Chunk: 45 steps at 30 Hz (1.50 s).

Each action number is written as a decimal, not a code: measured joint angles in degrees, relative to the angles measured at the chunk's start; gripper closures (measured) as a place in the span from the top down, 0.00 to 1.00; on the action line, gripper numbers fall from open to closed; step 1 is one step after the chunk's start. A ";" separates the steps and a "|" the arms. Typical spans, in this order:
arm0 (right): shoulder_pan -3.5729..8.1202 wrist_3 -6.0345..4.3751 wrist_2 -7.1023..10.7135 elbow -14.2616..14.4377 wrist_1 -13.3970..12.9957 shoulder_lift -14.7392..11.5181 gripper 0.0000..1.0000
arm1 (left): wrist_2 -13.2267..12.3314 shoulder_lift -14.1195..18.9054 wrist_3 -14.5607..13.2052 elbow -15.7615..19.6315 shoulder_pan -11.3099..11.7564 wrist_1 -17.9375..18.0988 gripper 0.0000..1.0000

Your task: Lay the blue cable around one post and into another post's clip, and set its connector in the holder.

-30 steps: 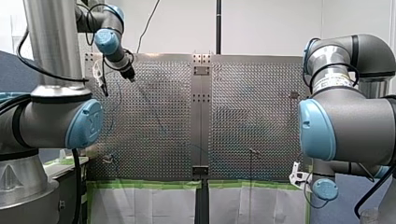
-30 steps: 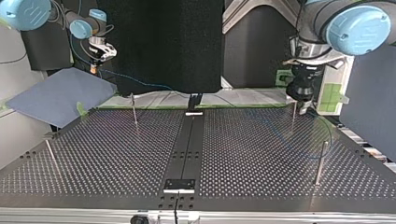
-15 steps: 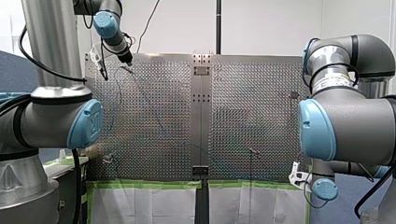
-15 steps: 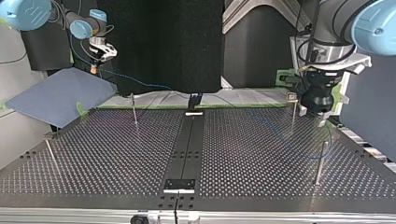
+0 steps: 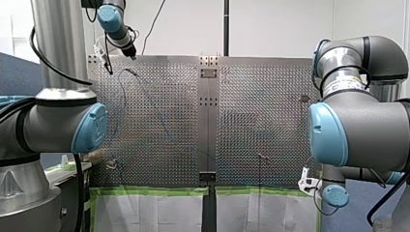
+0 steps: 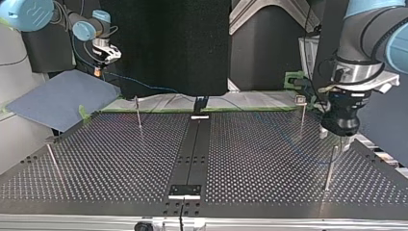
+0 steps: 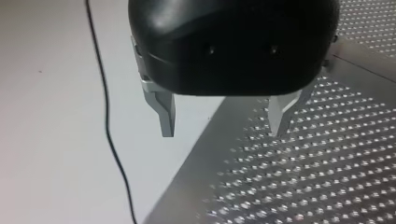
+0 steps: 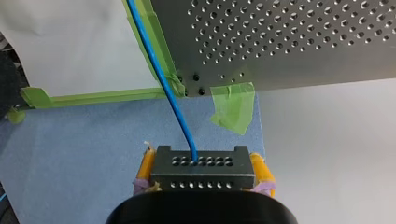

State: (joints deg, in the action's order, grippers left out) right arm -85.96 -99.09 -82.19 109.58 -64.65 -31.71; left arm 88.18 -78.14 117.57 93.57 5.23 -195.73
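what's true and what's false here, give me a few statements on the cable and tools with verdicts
1. My right tool grips the connector. True.
2. The cable runs from the connector toward the table. True.
3. My left tool holds the cable. False: it is open and empty.
4. The connector sits in the holder. False: my right tool holds it, off the table.

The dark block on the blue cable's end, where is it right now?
In the right wrist view, the dark grey holed connector block sits clamped in my right pincer, above the blue mat off the perforated metal table's taped corner.
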 joint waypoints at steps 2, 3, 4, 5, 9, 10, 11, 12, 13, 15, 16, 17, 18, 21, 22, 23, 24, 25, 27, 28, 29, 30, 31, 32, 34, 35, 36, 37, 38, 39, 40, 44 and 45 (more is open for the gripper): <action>-0.02 0.00 0.00 -0.01 0.02 -0.01 0.00 | -0.06 -0.09 -0.08 -0.91 0.07 -0.15 0.98; -0.05 0.00 0.00 -0.01 0.03 -0.01 0.00 | -0.13 -0.13 -0.11 -1.30 0.09 -0.21 0.98; -0.07 0.00 0.00 -0.01 0.03 -0.01 0.00 | -0.19 -0.18 -0.12 -1.66 0.10 -0.28 0.98; -0.09 0.00 0.00 -0.02 0.03 0.00 0.00 | -0.26 -0.26 -0.16 -2.12 0.10 -0.39 0.98; -0.09 -0.04 0.00 -0.03 0.04 0.00 0.00 | -0.31 -0.88 -0.87 -3.78 0.05 -1.08 0.98; -0.10 -0.04 0.00 -0.03 0.04 0.00 0.00 | -0.27 -1.08 -1.14 -4.14 0.00 -1.22 0.98; -0.10 -0.05 0.00 -0.03 0.04 0.00 0.00 | -0.13 -1.33 -1.47 -4.46 -0.07 -1.37 0.98; -0.11 -0.05 0.00 -0.03 0.04 -0.01 0.00 | 0.04 -1.48 -1.70 -4.57 -0.12 -1.44 0.98; -0.11 -0.06 0.00 -0.03 0.04 -0.02 0.00 | 0.23 -1.59 -1.92 -4.58 -0.15 -1.50 0.98; -0.13 -0.06 0.00 -0.03 0.08 -0.01 0.00 | 0.87 -1.76 -2.40 -4.28 -0.09 -1.64 0.98; -0.15 -0.06 0.00 -0.02 0.09 -0.01 0.00 | 1.16 -1.80 -2.63 -4.05 -0.05 -1.68 0.98; -0.15 -0.06 0.00 -0.02 0.10 -0.02 0.00 | 1.48 -1.86 -2.89 -3.71 0.00 -1.73 0.98; -0.16 -0.06 0.00 -0.02 0.11 -0.01 0.00 | 1.67 -1.91 -3.07 -3.45 0.04 -1.77 0.98; -0.21 -0.06 0.00 -0.02 0.16 -0.02 0.00 | 2.01 -2.05 -3.42 -2.94 0.08 -1.85 0.98; -0.24 -0.07 0.00 -0.02 0.18 -0.02 0.00 | 2.07 -2.08 -3.47 -2.87 0.09 -1.87 0.98; -0.26 -0.06 0.00 -0.02 0.18 -0.02 0.00 | 2.13 -2.10 -3.52 -2.80 0.09 -1.90 0.98; -0.27 -0.06 0.00 -0.02 0.20 -0.02 0.00 | 2.15 -2.10 -3.54 -2.77 0.10 -1.91 0.98; -0.28 -0.07 -0.01 -0.02 0.20 -0.01 0.00 | 2.16 -2.09 -3.55 -2.75 0.10 -1.92 0.98; -0.29 -0.07 0.00 -0.02 0.21 -0.01 0.00 | 2.18 -2.10 -3.56 -2.74 0.11 -1.94 0.98; -0.29 -0.07 0.00 -0.03 0.21 0.00 0.00 | 2.19 -2.09 -3.57 -2.73 0.11 -1.94 0.98; -0.30 -0.09 0.00 -0.02 0.21 0.00 0.00 | 2.20 -2.09 -3.57 -2.73 0.11 -1.96 0.98; -0.31 -0.10 0.00 -0.02 0.21 0.00 0.00 | 2.20 -2.09 -3.58 -2.73 0.11 -1.97 0.98; -0.31 -0.12 0.00 -0.03 0.22 0.00 0.00 | 2.21 -2.09 -3.58 -2.73 0.11 -1.99 0.98; -0.31 -0.15 0.00 -0.04 0.21 0.00 0.00 | 2.21 -2.10 -3.58 -2.74 0.09 -2.00 0.98; -0.35 -0.19 0.00 -0.04 0.22 0.01 0.00 | 2.21 -2.11 -3.58 -2.74 0.08 -2.02 0.98; -0.37 -0.21 0.00 -0.04 0.22 0.01 0.00 | 2.21 -2.11 -3.56 -2.73 0.08 -2.05 0.98; -0.40 -0.22 0.00 -0.04 0.21 0.01 0.00 | 2.21 -2.11 -3.55 -2.73 0.08 -2.07 0.98; -0.43 -0.22 0.00 -0.03 0.21 0.00 0.00 | 2.22 -2.12 -3.53 -2.73 0.07 -2.08 0.98; -0.45 -0.23 0.00 -0.03 0.21 0.00 0.00 | 2.28 -2.12 -3.53 -2.72 0.08 -2.12 0.98; -0.47 -0.23 0.00 -0.04 0.21 0.00 0.00 | 2.37 -2.12 -3.55 -2.67 0.08 -2.15 0.98; -0.48 -0.24 -0.01 -0.06 0.21 -0.01 0.00 | 2.54 -2.12 -3.62 -2.58 0.09 -2.24 0.98; -0.54 -0.24 0.00 -0.05 0.21 0.00 0.00 | 4.10 -2.12 -4.95 -1.42 0.11 -3.48 0.98; -0.55 -0.24 0.00 -0.05 0.21 -0.01 0.00 | 4.52 -2.12 -5.34 -1.07 0.10 -3.86 0.98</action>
State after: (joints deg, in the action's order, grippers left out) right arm -86.51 -99.33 -82.19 109.53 -64.44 -31.72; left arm 92.70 -80.26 112.23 92.50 5.33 -199.59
